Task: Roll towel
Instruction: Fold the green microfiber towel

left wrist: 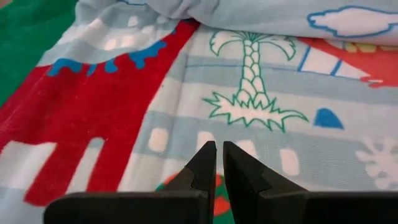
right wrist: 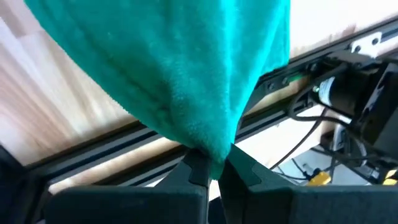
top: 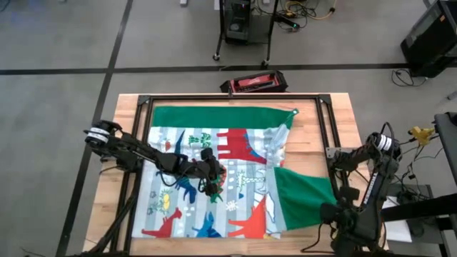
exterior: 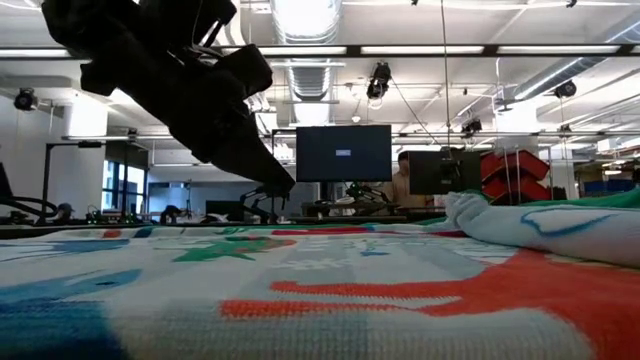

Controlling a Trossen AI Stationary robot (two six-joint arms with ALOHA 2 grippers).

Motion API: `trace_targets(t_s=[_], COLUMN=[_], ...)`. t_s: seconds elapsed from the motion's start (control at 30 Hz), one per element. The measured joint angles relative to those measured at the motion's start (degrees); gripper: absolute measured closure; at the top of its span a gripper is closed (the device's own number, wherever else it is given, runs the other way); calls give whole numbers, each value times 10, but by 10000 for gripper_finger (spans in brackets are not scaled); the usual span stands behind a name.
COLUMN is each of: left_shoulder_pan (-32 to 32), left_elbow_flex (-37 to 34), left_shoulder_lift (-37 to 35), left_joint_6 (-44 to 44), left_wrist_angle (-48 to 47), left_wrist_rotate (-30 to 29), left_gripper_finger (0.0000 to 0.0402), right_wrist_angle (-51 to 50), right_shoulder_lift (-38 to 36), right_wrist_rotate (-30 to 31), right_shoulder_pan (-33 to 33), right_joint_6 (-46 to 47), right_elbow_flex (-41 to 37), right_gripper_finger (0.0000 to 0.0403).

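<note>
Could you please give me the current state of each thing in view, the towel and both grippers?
towel: spread printed side up on the table, its right part folded over so the green back shows, one corner lifted.
left gripper: shut, empty, over the towel's middle.
right gripper: shut on the towel's green corner, at the table's right edge.

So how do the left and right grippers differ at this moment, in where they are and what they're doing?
The left gripper sits over the middle of the towel, on its printed side; the right gripper is at the table's right edge. The left gripper's fingers are shut on nothing, just above the print; the right gripper is shut on a pinch of the towel's green backing, lifted off the table. Both are closed.
</note>
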Motion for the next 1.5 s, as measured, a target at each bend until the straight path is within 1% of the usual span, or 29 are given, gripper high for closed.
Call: trace_targets(t_s=[0.07,0.23,0.33,0.4,0.53,0.63,0.7,0.77,0.83,0.9,1.03,1.1,1.17,1.33,1.5], left_shoulder_pan=[0,0,0,0,0,0,0,0,0,0,0,0,0,0,0], left_elbow_flex=[0,0,0,6,32,56,74,91,108,123,146,153,159,175,186], left_shoulder_lift=[8,35,54,66,94,116,129,135,139,141,142,142,142,142,136], left_joint_6=[0,10,19,26,30,30,30,30,31,31,43,48,49,50,49], left_wrist_angle=[16,82,127,138,136,119,106,77,47,23,-7,-19,-35,-90,-112], left_wrist_rotate=[4,33,54,64,66,86,95,96,96,95,94,94,90,87,61], left_gripper_finger=[387,388,388,388,388,388,388,388,388,388,388,388,388,388,388], right_wrist_angle=[1,0,0,0,0,-1,0,0,1,0,1,0,1,4,25], right_shoulder_lift=[-1,-30,-54,-70,-109,-132,-139,-141,-139,-132,-119,-114,-111,-106,-106], right_wrist_rotate=[-14,-17,-25,-49,-102,-98,-73,-19,33,46,52,63,86,184,292], right_shoulder_pan=[7,13,12,18,59,100,126,141,142,138,115,100,81,22,-39], right_joint_6=[-6,-15,4,20,105,185,227,244,242,225,156,125,91,-23,-127], right_elbow_flex=[4,10,10,9,9,9,9,7,5,0,-20,-28,-30,-30,-30], right_gripper_finger=[403,403,403,403,403,403,403,403,403,403,403,403,403,403,403])
